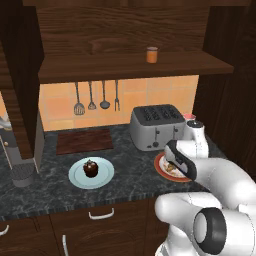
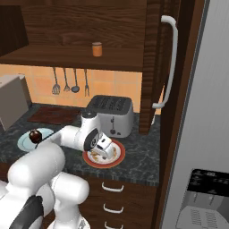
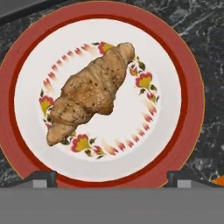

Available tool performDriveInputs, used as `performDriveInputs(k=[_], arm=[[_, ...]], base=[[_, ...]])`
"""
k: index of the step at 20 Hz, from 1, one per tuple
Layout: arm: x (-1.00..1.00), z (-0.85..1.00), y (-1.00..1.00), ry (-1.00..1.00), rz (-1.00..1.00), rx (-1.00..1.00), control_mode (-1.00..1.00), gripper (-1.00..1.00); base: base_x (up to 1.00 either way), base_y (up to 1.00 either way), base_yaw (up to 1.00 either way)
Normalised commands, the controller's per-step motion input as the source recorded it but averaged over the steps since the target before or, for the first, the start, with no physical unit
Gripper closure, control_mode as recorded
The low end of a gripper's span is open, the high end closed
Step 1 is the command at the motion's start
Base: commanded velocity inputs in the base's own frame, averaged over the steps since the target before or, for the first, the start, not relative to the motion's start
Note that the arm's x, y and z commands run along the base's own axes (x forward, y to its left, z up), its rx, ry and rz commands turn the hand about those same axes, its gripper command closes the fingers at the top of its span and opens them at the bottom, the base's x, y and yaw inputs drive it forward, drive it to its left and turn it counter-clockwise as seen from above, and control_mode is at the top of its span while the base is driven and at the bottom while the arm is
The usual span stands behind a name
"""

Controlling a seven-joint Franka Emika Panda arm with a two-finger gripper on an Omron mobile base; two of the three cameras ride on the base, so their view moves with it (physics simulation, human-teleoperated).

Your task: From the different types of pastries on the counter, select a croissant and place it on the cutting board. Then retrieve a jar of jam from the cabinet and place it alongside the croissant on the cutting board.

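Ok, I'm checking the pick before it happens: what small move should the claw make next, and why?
Probably move across toward the golden-brown crescent croissant, then lower. The open claw hangs above and to one side of it, fingertips apart, and the pastry lies untouched in the middle of the red-rimmed flowered plate.

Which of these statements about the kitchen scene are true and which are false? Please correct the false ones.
1. The croissant lies on the red-rimmed plate. True.
2. The gripper is shut on the croissant. False: it is open above and to one side of it.
3. The jar of jam stands on the cabinet shelf. True.
4. The cutting board carries the dark round pastry. False: that pastry is on the light-blue plate.
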Motion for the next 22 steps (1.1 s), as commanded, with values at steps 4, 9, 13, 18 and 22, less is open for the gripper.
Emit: performDriveInputs(k=[4,9,13,18,22], arm=[[0.48,0.02,0.15,0.12,-0.03,0.0,-1.0,-1.0],[0.66,-0.38,0.0,0.01,0.0,0.06,-1.0,-1.0],[0.15,-0.11,-0.03,0.0,0.0,0.02,-1.0,-1.0],[0.04,-0.59,0.0,0.0,0.0,-0.04,-1.0,-1.0],[0.0,-0.98,0.0,0.01,0.0,-0.12,-1.0,-1.0]], base=[[0.0,0.0,0.0],[0.0,0.0,0.0],[0.0,0.0,0.0],[0.0,0.0,0.0],[0.0,0.0,0.0]])
